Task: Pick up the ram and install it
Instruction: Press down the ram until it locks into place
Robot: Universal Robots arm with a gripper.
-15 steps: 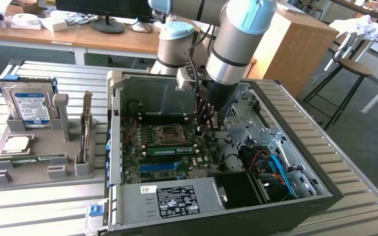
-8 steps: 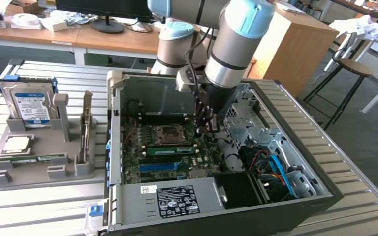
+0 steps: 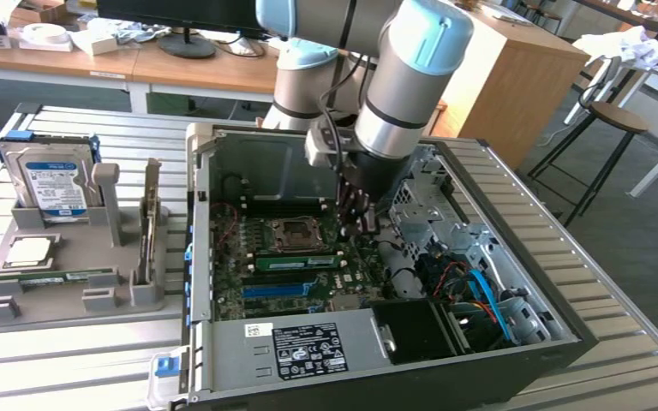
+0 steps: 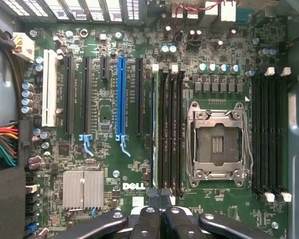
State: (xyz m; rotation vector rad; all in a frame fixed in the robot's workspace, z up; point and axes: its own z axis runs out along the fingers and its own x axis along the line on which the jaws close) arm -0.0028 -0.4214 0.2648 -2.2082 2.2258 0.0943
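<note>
A long green ram [image 3: 295, 261] stands on edge in a memory slot of the motherboard [image 3: 263, 287], just below the empty processor socket [image 3: 291, 231] in the exterior view. My gripper [image 3: 361, 227] hangs inside the open computer case [image 3: 306, 360], over the exterior view's right end of that slot bank. In the wrist view my gripper [image 4: 159, 206] is shut, its black fingertips [image 4: 148, 215] pressed together with nothing visible between them, right over the end of the dark memory slots [image 4: 169, 129] beside the socket [image 4: 218, 144]. Whether the tips touch the stick I cannot tell.
A grey fixture [image 3: 66, 295] at the exterior view's left holds a hard drive [image 3: 55, 184], a square silver chip [image 3: 28, 251], a flat green stick [image 3: 49, 276] and an upright card [image 3: 150, 223]. Cables [image 3: 478, 287] and drive bays crowd the case's right side. A stool [image 3: 615, 120] stands behind.
</note>
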